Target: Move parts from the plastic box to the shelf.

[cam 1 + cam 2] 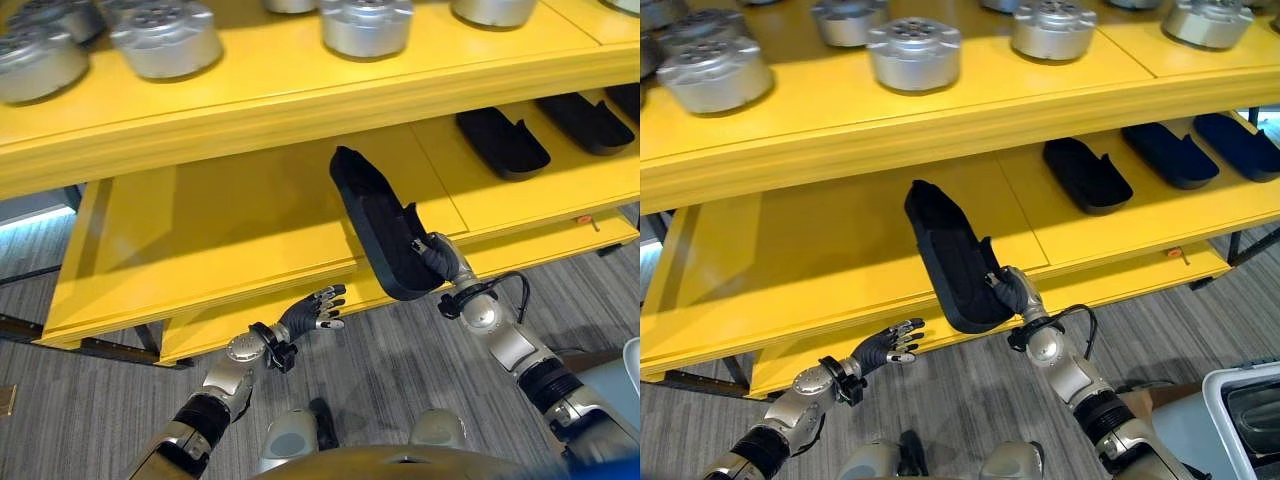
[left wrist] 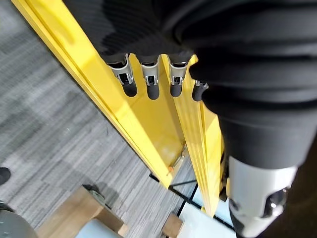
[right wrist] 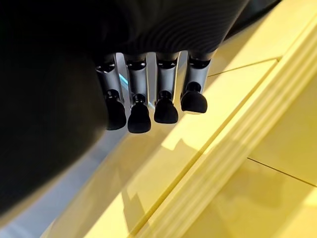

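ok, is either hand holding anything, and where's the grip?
The right hand holds the black part by its near end, over the lower shelf. The left hand holds nothing.

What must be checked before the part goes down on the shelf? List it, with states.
1. Right hand grips the black part: ok, fingers curled at its near end.
2. Part over the lower shelf: ok, its near end overhangs the front edge.
3. Part lying flat: not ok, it is tilted.
4. Free space beside the other black parts: ok, bare yellow under the part.
5. Left hand out of the way: ok, open, below the shelf front.
6. Part touching the shelf: cannot tell.
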Controlling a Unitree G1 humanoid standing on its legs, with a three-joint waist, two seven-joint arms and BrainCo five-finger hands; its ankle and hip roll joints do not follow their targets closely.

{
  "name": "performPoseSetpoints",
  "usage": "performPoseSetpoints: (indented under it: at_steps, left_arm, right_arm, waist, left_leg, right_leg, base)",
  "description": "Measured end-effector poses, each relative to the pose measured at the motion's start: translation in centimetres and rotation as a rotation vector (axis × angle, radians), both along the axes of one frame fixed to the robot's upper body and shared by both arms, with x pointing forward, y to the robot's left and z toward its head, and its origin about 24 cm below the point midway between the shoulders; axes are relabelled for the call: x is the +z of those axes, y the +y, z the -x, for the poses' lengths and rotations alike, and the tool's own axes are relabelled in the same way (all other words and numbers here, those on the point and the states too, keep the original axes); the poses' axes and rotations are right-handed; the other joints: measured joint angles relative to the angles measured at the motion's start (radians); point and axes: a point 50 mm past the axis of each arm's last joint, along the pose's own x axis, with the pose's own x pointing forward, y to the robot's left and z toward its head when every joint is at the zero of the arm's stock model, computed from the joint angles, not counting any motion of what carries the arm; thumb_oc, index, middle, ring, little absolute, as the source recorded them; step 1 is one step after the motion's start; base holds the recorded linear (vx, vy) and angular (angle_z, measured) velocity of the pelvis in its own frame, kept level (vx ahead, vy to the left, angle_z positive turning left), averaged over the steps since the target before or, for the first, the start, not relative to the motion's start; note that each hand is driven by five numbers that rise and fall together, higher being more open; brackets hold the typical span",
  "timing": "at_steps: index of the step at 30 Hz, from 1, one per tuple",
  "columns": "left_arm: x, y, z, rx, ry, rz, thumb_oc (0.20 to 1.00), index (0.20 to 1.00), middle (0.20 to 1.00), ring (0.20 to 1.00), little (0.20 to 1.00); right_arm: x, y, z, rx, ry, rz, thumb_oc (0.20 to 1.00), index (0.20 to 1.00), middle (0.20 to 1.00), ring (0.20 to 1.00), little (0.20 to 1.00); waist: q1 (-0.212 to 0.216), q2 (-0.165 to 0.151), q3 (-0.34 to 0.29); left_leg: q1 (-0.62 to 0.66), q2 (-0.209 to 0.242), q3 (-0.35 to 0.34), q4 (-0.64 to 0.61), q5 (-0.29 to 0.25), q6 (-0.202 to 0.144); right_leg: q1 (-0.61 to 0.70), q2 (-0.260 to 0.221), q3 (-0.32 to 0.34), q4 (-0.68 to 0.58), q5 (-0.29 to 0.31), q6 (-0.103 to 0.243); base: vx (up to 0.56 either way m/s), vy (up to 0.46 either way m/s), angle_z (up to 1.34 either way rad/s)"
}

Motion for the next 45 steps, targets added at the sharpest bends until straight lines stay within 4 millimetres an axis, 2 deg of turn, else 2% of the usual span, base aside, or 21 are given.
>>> performPoseSetpoints:
  at_steps: [1,2,4,6,7,9,11,13,15,16,18,20,22,25,27,30,32,35,38,40,45]
  left_arm:
    - [-0.3,0.4,0.5,-0.003,0.020,-0.010,1.000,1.000,1.000,1.000,1.000]
    - [-0.7,0.7,1.0,-0.006,0.037,-0.020,1.000,1.000,1.000,1.000,1.000]
    - [-1.5,1.0,2.2,-0.018,0.082,-0.042,1.000,1.000,1.000,1.000,1.000]
    - [-2.0,1.4,3.1,-0.003,0.106,-0.044,1.000,1.000,1.000,1.000,1.000]
    - [-2.0,1.4,3.1,-0.003,0.103,-0.043,1.000,1.000,1.000,1.000,1.000]
    - [-2.0,1.5,3.2,0.003,0.093,-0.039,1.000,1.000,1.000,1.000,1.000]
    - [-1.9,2.0,3.3,0.031,0.087,-0.028,1.000,1.000,1.000,1.000,1.000]
    - [-1.5,2.5,2.9,0.066,0.068,-0.006,1.000,1.000,1.000,1.000,1.000]
    - [-1.2,3.1,2.6,0.095,0.057,0.001,1.000,1.000,1.000,1.000,1.000]
    - [-1.1,3.2,2.6,0.106,0.055,0.007,1.000,1.000,1.000,1.000,1.000]
    - [-1.1,2.7,2.7,0.104,0.056,0.025,1.000,1.000,1.000,1.000,1.000]
    - [-0.6,2.1,2.5,0.088,0.031,0.047,1.000,1.000,1.000,1.000,1.000]
    - [0.3,1.6,1.7,0.074,-0.006,0.070,1.000,1.000,1.000,1.000,1.000]
    - [1.1,1.4,0.6,0.066,-0.027,0.082,1.000,1.000,1.000,1.000,1.000]
    - [1.8,1.0,-0.4,0.048,-0.050,0.084,1.000,1.000,1.000,1.000,1.000]
    - [2.4,1.4,-0.7,0.043,-0.063,0.075,1.000,1.000,1.000,1.000,1.000]
    - [2.9,1.7,-1.3,0.046,-0.073,0.080,1.000,1.000,1.000,1.000,1.000]
    - [3.7,1.6,-2.1,0.050,-0.095,0.102,1.000,1.000,1.000,1.000,1.000]
    - [4.8,1.2,-3.2,0.037,-0.137,0.105,1.000,1.000,1.000,1.000,1.000]
    - [5.4,0.2,-3.9,-0.001,-0.157,0.094,1.000,1.000,1.000,1.000,1.000]
    - [6.2,-0.5,-4.6,-0.003,-0.176,0.111,1.000,1.000,1.000,1.000,1.000]
  right_arm:
    - [-0.3,0.0,0.2,-0.006,0.009,-0.008,0.200,0.200,0.200,0.200,0.200]
    - [-0.6,0.0,0.4,-0.021,0.018,-0.031,0.200,0.200,0.200,0.200,0.200]
    - [-1.2,0.1,0.5,-0.042,0.039,-0.047,0.200,0.200,0.200,0.200,0.200]
    - [-1.1,0.3,0.5,-0.041,0.038,-0.052,0.200,0.200,0.200,0.200,0.200]
    - [-1.0,0.3,0.4,-0.039,0.033,-0.052,0.200,0.200,0.200,0.200,0.200]
    - [-1.0,0.3,0.4,-0.043,0.036,-0.052,0.200,0.200,0.200,0.200,0.200]
    - [-0.9,0.3,0.3,-0.040,0.036,-0.053,0.200,0.200,0.200,0.200,0.200]
    - [-0.6,0.3,-0.1,-0.036,0.037,-0.065,0.200,0.200,0.200,0.200,0.200]
    - [0.1,0.5,-0.8,-0.025,0.017,-0.066,0.200,0.200,0.200,0.200,0.200]
    - [0.8,0.6,-1.3,-0.021,-0.001,-0.068,0.200,0.200,0.200,0.200,0.200]
    - [2.2,0.4,-2.4,-0.024,-0.041,-0.058,0.200,0.200,0.200,0.200,0.200]
    - [3.5,-0.8,-3.1,-0.051,-0.068,-0.021,0.200,0.200,0.200,0.200,0.200]
    - [6.0,-2.5,-4.7,-0.094,-0.111,0.016,0.200,0.200,0.200,0.200,0.200]
    - [9.3,-3.7,-6.8,-0.145,-0.174,0.040,0.200,0.200,0.200,0.200,0.200]
    - [11.4,-5.7,-8.2,-0.222,-0.193,0.075,0.200,0.200,0.200,0.200,0.200]
    - [12.1,-7.2,-8.9,-0.290,-0.181,0.085,0.200,0.200,0.200,0.200,0.200]
    - [12.6,-8.1,-9.5,-0.329,-0.170,0.125,0.200,0.200,0.200,0.200,0.200]
    - [13.1,-7.9,-10.0,-0.335,-0.166,0.157,0.200,0.200,0.200,0.200,0.200]
    - [14.6,-7.3,-10.6,-0.330,-0.203,0.173,0.200,0.200,0.200,0.200,0.200]
    - [16.1,-6.8,-11.2,-0.330,-0.238,0.190,0.200,0.200,0.200,0.200,0.200]
    - [16.2,-6.0,-11.5,-0.369,-0.263,0.178,0.200,0.200,0.200,0.200,0.200]
  waist:
    - [0.001,0.000,0.000]
    - [0.006,-0.002,0.001]
    - [0.016,0.009,0.008]
    - [0.037,0.006,0.010]
    - [0.043,0.000,0.016]
    - [0.054,-0.019,0.025]
    - [0.085,-0.034,0.033]
    - [0.105,-0.047,0.037]
    - [0.110,-0.078,0.046]
    - [0.114,-0.084,0.049]
    - [0.106,-0.060,0.055]
    - [0.105,-0.051,0.053]
    - [0.108,-0.039,0.062]
    - [0.117,-0.013,0.079]
    - [0.143,0.012,0.102]
    - [0.170,0.027,0.123]
    - [0.195,0.034,0.181]
    - [0.216,0.035,0.239]
    - [0.225,0.036,0.266]
    - [0.229,0.039,0.284]
    - [0.246,0.040,0.291]
  left_leg:
    - [0.007,-0.005,0.001,-0.015,0.000,0.019]
    - [0.016,-0.013,0.002,-0.036,0.007,0.026]
    - [0.053,-0.019,0.016,-0.099,0.042,0.026]
    - [0.067,-0.019,0.035,-0.159,0.079,0.026]
    - [0.065,-0.020,0.030,-0.172,0.088,0.027]
    - [0.056,-0.019,0.024,-0.194,0.115,0.022]
    - [0.050,-0.004,0.025,-0.203,0.130,0.007]
    - [0.030,0.017,0.017,-0.201,0.140,-0.016]
    - [0.025,0.019,0.013,-0.190,0.144,-0.044]
    - [0.021,0.033,0.012,-0.176,0.141,-0.063]
    - [0.021,0.087,0.000,-0.161,0.146,-0.094]
    - [0.025,0.126,-0.004,-0.163,0.153,-0.110]
    - [0.018,0.153,-0.022,-0.165,0.167,-0.132]
    - [-0.006,0.164,-0.032,-0.163,0.180,-0.143]
    - [-0.018,0.164,-0.037,-0.162,0.189,-0.143]
    - [-0.049,0.161,-0.051,-0.162,0.198,-0.143]
    - [-0.070,0.161,-0.059,-0.149,0.198,-0.141]
    - [-0.099,0.161,-0.066,-0.128,0.197,-0.138]
    - [-0.138,0.163,-0.084,-0.108,0.196,-0.137]
    - [-0.168,0.163,-0.090,-0.087,0.195,-0.135]
    - [-0.208,0.163,-0.101,-0.057,0.192,-0.130]
  right_leg:
    - [-0.006,0.009,0.005,0.009,-0.009,0.013]
    - [-0.002,0.019,-0.008,0.002,0.022,0.006]
    - [-0.014,0.021,-0.006,-0.004,0.085,0.037]
    - [-0.055,0.033,-0.007,-0.012,0.051,0.081]
    - [-0.061,0.045,-0.004,-0.043,0.047,0.087]
    - [-0.064,0.051,-0.011,-0.102,0.047,0.087]
    - [-0.062,0.059,-0.033,-0.151,0.050,0.084]
    - [-0.047,0.080,-0.048,-0.201,0.057,0.076]
    - [-0.010,0.092,-0.052,-0.236,0.078,0.052]
    - [0.008,0.104,-0.057,-0.267,0.050,0.050]
    - [0.027,0.155,-0.067,-0.288,0.033,0.025]
    - [0.039,0.194,-0.079,-0.289,0.020,0.004]
    - [0.030,0.221,-0.092,-0.276,0.007,-0.016]
    - [0.001,0.230,-0.096,-0.255,0.000,-0.025]
    - [-0.010,0.229,-0.102,-0.249,-0.001,-0.026]
    - [-0.040,0.226,-0.114,-0.233,-0.006,-0.031]
    - [-0.064,0.219,-0.120,-0.202,-0.019,-0.032]
    - [-0.096,0.209,-0.123,-0.165,-0.030,-0.037]
    - [-0.131,0.205,-0.135,-0.134,-0.039,-0.042]
    - [-0.170,0.191,-0.141,-0.083,-0.060,-0.046]
    - [-0.215,0.176,-0.142,-0.028,-0.081,-0.052]
  base:
    - [0.04,0.293,-0.02]
    - [0.03,0.194,-0.14]
    - [0.00,0.113,-0.22]
    - [-0.02,0.002,-0.20]
    - [-0.04,-0.062,0.02]
    - [-0.07,-0.108,0.23]
    - [-0.04,-0.103,0.06]
    - [0.02,-0.062,0.02]
    - [0.05,-0.035,0.01]
    - [0.09,-0.035,-0.10]
    - [0.09,-0.029,-0.11]
    - [0.00,-0.021,0.01]
    - [-0.05,-0.035,0.10]
    - [-0.04,-0.028,0.05]
    - [-0.04,-0.006,0.09]
    - [-0.05,-0.013,0.11]
    - [-0.06,-0.030,0.13]
    - [-0.05,-0.023,0.06]
    - [-0.06,-0.012,0.13]
    - [-0.03,-0.008,0.09]
    - [-0.05,0.007,0.04]
